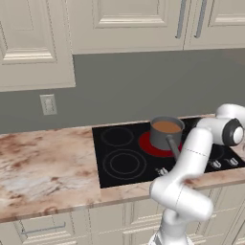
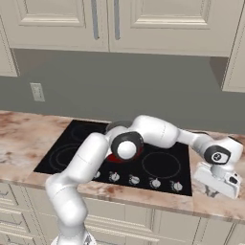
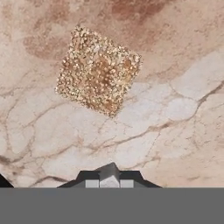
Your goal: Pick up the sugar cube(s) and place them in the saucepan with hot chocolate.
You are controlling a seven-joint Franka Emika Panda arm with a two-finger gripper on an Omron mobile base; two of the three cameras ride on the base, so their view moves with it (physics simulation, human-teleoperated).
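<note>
Item one, the white jointed arm [image 2: 143, 131]. We find it rising from the base, bending at the elbow over the front of the black glass cooktop [image 1: 119, 153], then stretching out to the right. Its hand [image 2: 217, 184] hangs low over the mottled pink-and-cream marble surface [image 3: 175, 109] beside the cooktop's right edge, pointed downward.

Item two, the hand itself. We see its two dark tips pressed together at the bottom of the hand view, with no gap between them and nothing gripped.

Item three, the speckled golden-brown sugar cube [image 3: 98, 70]. It lies on the marble surface beyond the tips, turned diamond-wise and clear of them.

Item four, the small grey cylindrical metal saucepan [image 1: 166, 136]. It stands on the glowing red burner ring [image 1: 149, 143] at the middle of the cooktop, its long straight handle pointing toward the front. The smooth light-brown hot chocolate [image 1: 167, 127] fills it nearly to the rim.

Hidden or unclear: in the right base view the arm's elbow covers most of the saucepan. In the left base view the forearm runs off the right edge. The fingertips are too small to read from either base view.
</note>
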